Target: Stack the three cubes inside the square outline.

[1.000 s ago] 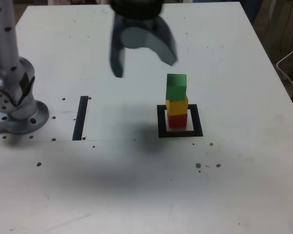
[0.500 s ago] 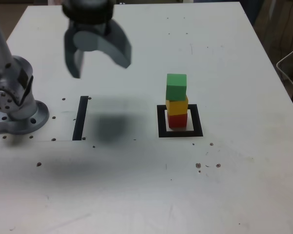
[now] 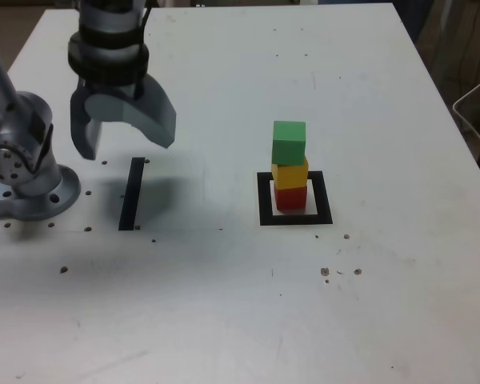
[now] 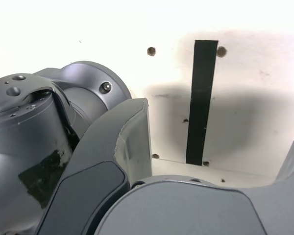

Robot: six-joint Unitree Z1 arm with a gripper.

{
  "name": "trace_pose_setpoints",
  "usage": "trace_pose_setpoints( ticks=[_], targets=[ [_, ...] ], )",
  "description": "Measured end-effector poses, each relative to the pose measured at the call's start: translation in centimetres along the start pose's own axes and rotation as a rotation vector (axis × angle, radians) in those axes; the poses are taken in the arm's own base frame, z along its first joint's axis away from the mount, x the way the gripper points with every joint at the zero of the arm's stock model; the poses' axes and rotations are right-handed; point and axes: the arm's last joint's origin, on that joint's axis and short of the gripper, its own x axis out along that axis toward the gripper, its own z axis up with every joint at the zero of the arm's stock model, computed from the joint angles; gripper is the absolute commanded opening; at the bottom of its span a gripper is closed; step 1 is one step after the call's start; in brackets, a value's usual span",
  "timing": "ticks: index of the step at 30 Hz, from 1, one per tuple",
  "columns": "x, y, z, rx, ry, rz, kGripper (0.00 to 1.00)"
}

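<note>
The hand [image 3: 124,136] hangs spread and empty over the tape strip [image 3: 131,194]; it should keep away from the stacked cubes [image 3: 290,166].

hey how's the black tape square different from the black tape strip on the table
The black tape square is a closed frame with a white centre; the black tape strip is one straight line. The square holds a stack of three cubes, red, yellow and green; the strip holds nothing. The open gripper hangs by the strip, well away from the square. Both are black tape lying flat on the white table.
</note>
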Motion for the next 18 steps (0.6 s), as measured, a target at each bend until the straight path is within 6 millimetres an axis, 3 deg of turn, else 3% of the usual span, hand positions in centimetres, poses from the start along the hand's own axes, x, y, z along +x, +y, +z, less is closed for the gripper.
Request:
trace_pose_setpoints(
  ticks=[18],
  targets=[
    [1.2, -0.5, -1.5, 0.030, -0.007, 0.018, 0.99]
  ],
)
